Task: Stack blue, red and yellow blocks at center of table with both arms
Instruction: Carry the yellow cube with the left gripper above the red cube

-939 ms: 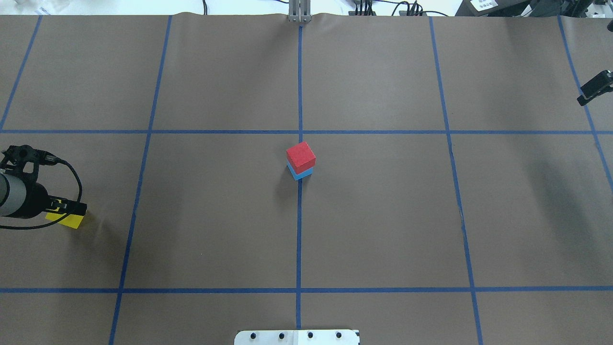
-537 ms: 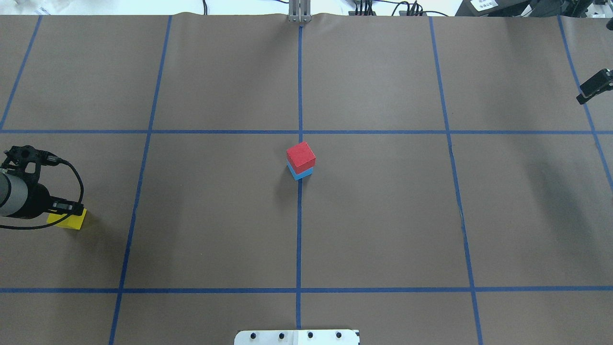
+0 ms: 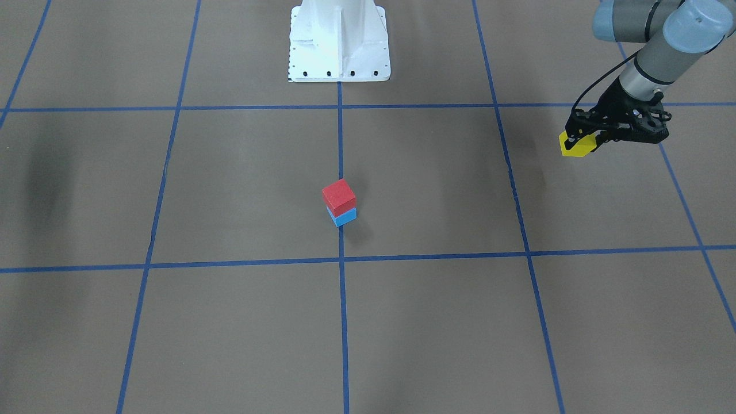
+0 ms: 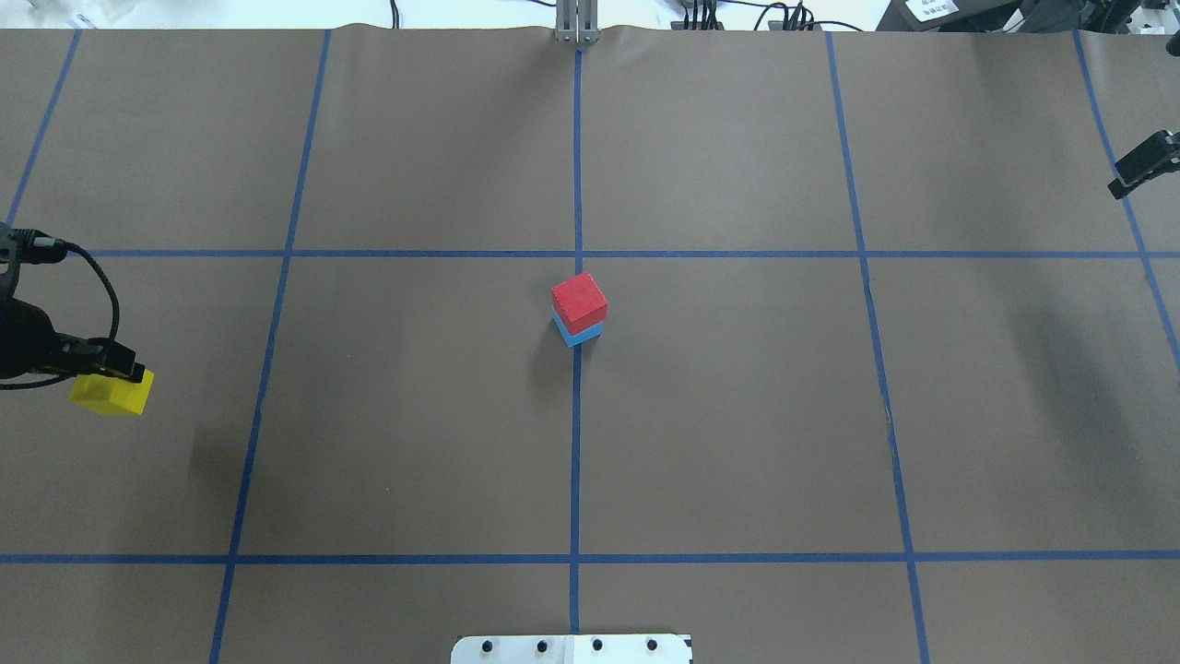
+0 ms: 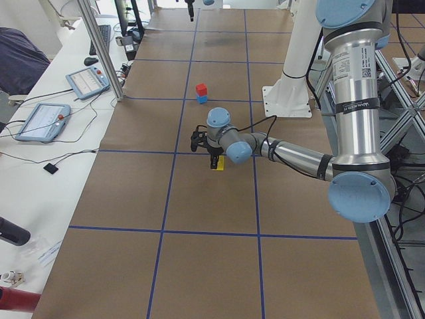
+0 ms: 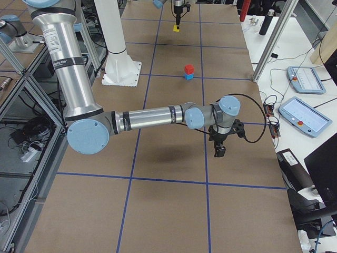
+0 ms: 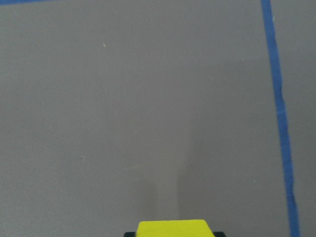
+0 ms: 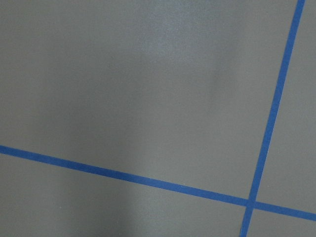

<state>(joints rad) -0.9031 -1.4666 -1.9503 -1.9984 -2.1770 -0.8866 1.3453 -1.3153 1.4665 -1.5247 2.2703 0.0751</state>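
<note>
The red block [image 4: 579, 302] sits on the blue block [image 4: 583, 334] at the table's centre, where the tape lines cross; both also show in the front view, red [image 3: 338, 195] on blue [image 3: 345, 217]. My left gripper [image 4: 106, 373] is shut on the yellow block [image 4: 111, 395] and holds it above the table at the far left. It also shows in the front view [image 3: 581, 138] with the yellow block [image 3: 575, 148]. The left wrist view shows the yellow block's top [image 7: 173, 228]. My right gripper [image 4: 1141, 168] is at the far right edge, empty; I cannot tell whether it is open or shut.
Brown paper with blue tape grid lines [image 4: 576, 461] covers the table. The robot's white base plate [image 4: 572, 648] is at the near edge. Tablets and cables lie on a bench [image 5: 46, 119] beyond the table's far edge.
My left gripper has risen with the yellow block, lifting it off the table and drawing slightly left. The stack and the right gripper have hardly moved.
</note>
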